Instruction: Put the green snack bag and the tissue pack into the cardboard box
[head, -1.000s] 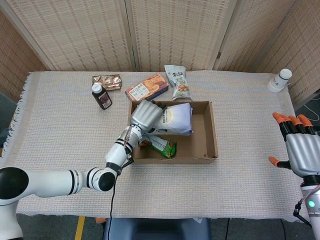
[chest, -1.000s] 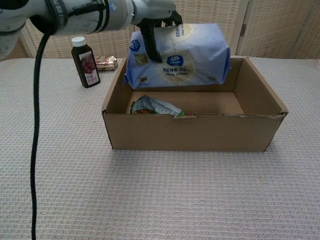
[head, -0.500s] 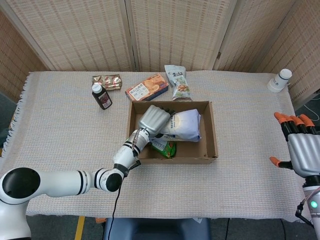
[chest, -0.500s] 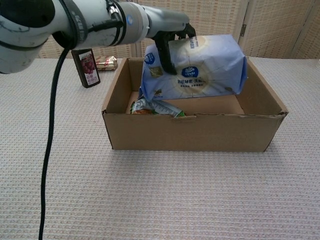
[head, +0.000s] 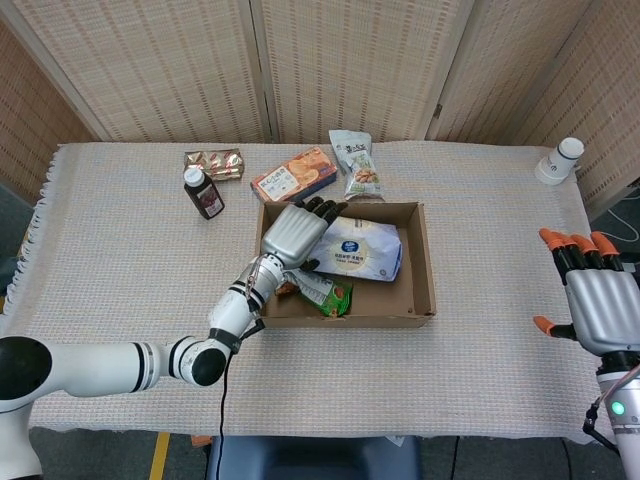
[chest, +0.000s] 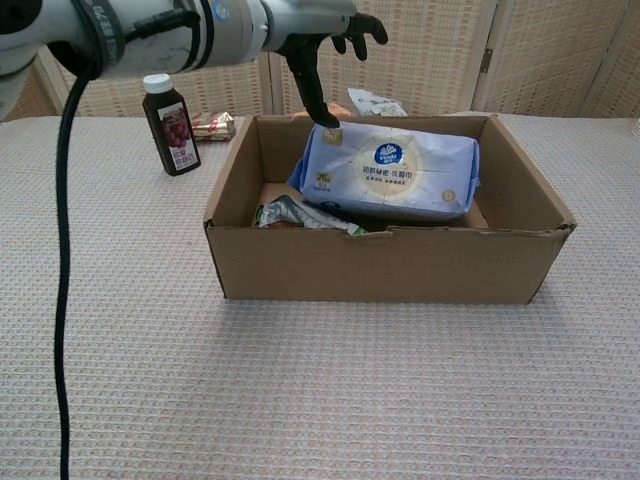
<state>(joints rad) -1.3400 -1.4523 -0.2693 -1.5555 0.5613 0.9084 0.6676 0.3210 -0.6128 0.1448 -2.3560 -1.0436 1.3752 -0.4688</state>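
The blue-and-white tissue pack (head: 362, 251) (chest: 392, 181) lies inside the cardboard box (head: 423, 270) (chest: 390, 268), leaning over the box's middle. The green snack bag (head: 327, 293) (chest: 303, 214) lies on the box floor at the near left, partly under the pack. My left hand (head: 293, 233) (chest: 322, 48) hovers over the box's left end with fingers spread, empty; one fingertip reaches down to the pack's top left corner. My right hand (head: 592, 296) is held up at the far right beyond the table edge, fingers apart, holding nothing.
Behind the box lie an orange biscuit box (head: 294, 175) and a pale snack bag (head: 357, 164). A dark bottle (head: 203, 192) (chest: 170, 124) and a foil packet (head: 214, 163) stand back left. A white bottle (head: 559, 160) is at the far right corner.
My left hand has let go of the tissue pack, which dropped into the box, and the hand drew back up and left with its fingers opened. The right hand barely moved.
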